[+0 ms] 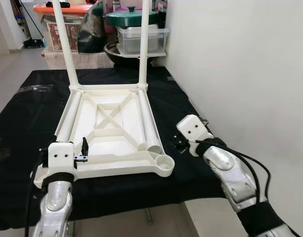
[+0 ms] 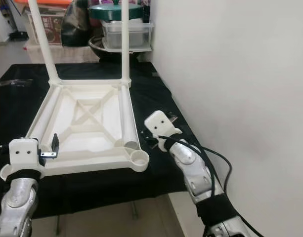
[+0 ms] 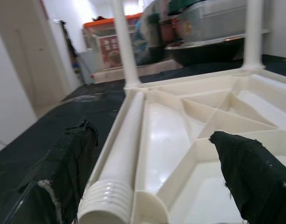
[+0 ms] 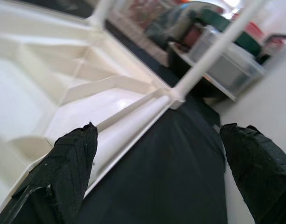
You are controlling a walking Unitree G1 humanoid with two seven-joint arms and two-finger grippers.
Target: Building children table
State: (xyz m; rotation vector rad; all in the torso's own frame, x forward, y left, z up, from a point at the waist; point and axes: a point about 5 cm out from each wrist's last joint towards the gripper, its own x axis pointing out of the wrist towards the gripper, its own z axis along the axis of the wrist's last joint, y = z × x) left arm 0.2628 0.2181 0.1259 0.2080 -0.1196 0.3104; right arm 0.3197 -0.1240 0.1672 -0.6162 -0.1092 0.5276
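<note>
Two legs [image 1: 67, 47] already stand upright in the far corners of the upturned tabletop [image 1: 111, 131]; two more lie loose inside it, one along each side rail, long axes running from you toward the far edge. The tabletop rests on the black-draped bench [image 1: 22, 123].

Your left gripper [image 3: 156, 186] sits at the near left corner, fingers spread wide. The loose left leg [image 3: 119, 158] lies straight ahead of it, ribbed end pointing at the wrist camera, between the two fingers but not yet touched.

Your right gripper [image 4: 161, 177] hovers off the tabletop's right edge, over the black cloth, fingers also spread, holding nothing. The loose right leg [image 1: 150, 126] lies to its left, just inside the rail.

Judgement: the left arm is nearer its leg and already lined up with its axis. The near right corner socket [image 1: 164, 162] is empty.
</note>
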